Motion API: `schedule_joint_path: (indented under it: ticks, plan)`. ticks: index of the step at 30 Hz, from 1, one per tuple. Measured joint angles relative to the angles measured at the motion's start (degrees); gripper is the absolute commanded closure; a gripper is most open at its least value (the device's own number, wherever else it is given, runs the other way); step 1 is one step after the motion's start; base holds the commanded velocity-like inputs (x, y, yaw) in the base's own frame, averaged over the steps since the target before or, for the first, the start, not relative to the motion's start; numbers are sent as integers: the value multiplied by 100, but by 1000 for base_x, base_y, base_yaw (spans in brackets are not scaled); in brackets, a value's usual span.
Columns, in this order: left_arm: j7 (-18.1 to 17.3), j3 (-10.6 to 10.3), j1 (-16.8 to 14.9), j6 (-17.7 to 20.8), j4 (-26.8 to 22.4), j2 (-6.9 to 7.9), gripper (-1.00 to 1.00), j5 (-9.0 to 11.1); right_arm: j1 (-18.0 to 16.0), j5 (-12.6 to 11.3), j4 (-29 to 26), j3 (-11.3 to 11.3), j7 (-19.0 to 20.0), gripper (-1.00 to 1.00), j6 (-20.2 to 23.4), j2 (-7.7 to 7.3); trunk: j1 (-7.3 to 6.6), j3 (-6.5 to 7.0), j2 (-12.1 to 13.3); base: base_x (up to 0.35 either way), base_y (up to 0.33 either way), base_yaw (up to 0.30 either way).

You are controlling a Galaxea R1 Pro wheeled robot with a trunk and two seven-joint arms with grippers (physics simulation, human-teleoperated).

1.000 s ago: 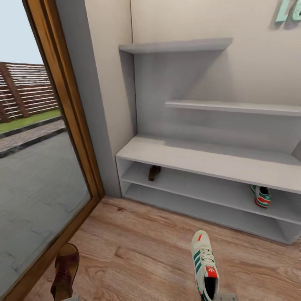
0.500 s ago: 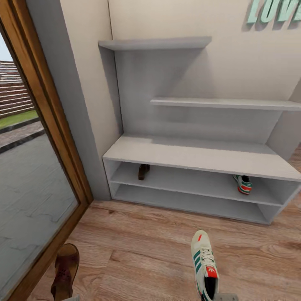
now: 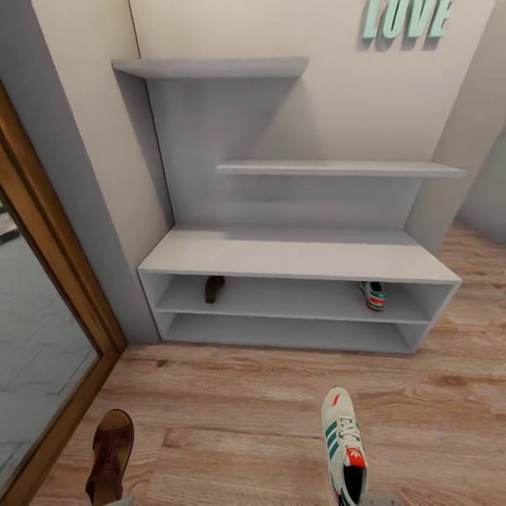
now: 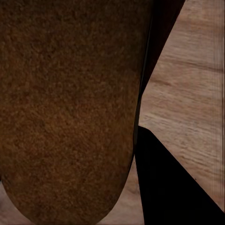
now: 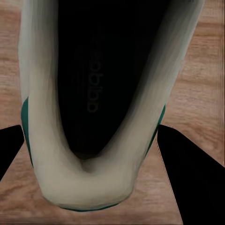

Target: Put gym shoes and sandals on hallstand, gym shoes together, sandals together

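The pale grey hallstand stands against the wall ahead, on the wood-plank corridor floor. On its upper low shelf sit one brown sandal at the left and one gym shoe at the right, far apart. My left gripper is shut on the second sandal; its brown sole fills the left wrist view beside a dark finger. My right gripper is shut on the second gym shoe, whose pale heel sits between the two dark fingers.
A wood-framed glass door runs along the left side. Teal letters hang on the wall above the staggered floating shelves. The bench top and bottom shelf hold nothing. More floor shows to the right of the hallstand.
The camera has swung right: the hallstand has slid left in the picture and now shows in full. Both held shoes keep their places in the head view.
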Motion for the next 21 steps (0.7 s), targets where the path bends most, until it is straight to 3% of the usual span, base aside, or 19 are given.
schedule_joint_path:
  ticks: [9,21]
  plan:
    - [0,0,0,0,-1,0,100,0,-3,0,0,0,0,100,0,0,0,-40,0,0,0,-252]
    - [0,-4,1,3,1,0,100,-17,-1,34,1,9,16,100,0,-16,0,-48,0,0,0,-22]
